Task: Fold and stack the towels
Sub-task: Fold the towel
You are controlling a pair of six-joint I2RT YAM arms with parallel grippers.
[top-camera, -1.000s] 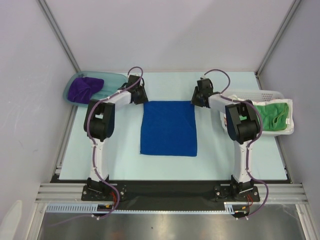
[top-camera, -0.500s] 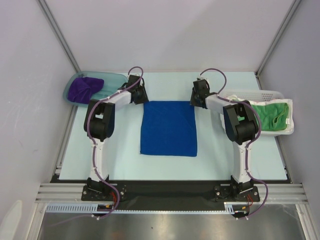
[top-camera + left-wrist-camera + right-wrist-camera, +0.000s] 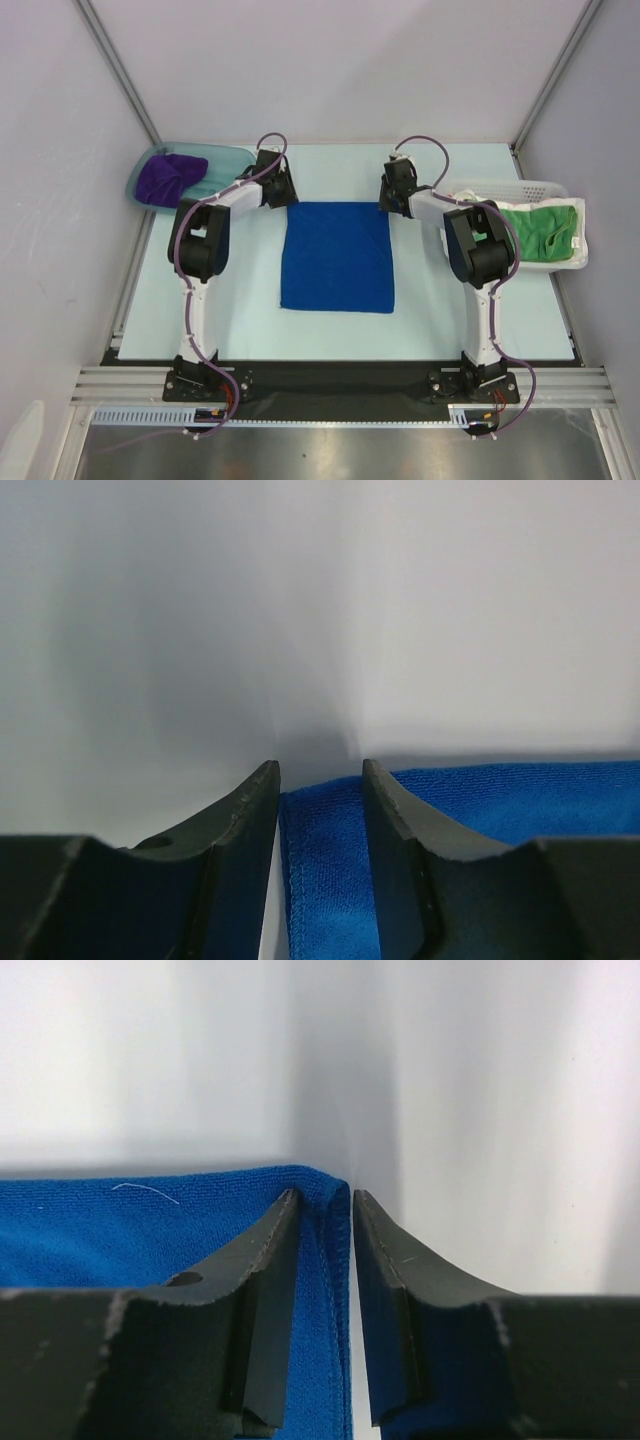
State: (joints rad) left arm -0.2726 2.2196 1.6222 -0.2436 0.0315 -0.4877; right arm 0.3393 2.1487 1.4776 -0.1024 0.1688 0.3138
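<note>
The royal blue towel point(image 3: 337, 257) lies flat in the middle of the table. My left gripper point(image 3: 283, 196) is at its far left corner, jaws open, with the towel's hemmed corner point(image 3: 325, 850) lying loose between the fingers point(image 3: 245, 820). My right gripper point(image 3: 388, 199) sits at the far right corner. Its jaws stand narrowly apart astride the doubled towel edge point(image 3: 330, 1260), and a thin gap shows beside the right finger point(image 3: 400, 1290). The purple towel point(image 3: 165, 176) is bunched in the teal tub. The green towel point(image 3: 541, 228) is bunched in the white basket.
The teal tub point(image 3: 218, 167) sits at the far left against the enclosure's wall. The white slotted basket point(image 3: 497, 188) stands at the right edge, right beside the right arm. White walls close in on three sides.
The left jaws have spread wider around the towel corner. The right gripper has turned slightly in place at the towel's far edge. The blue towel has stayed put.
</note>
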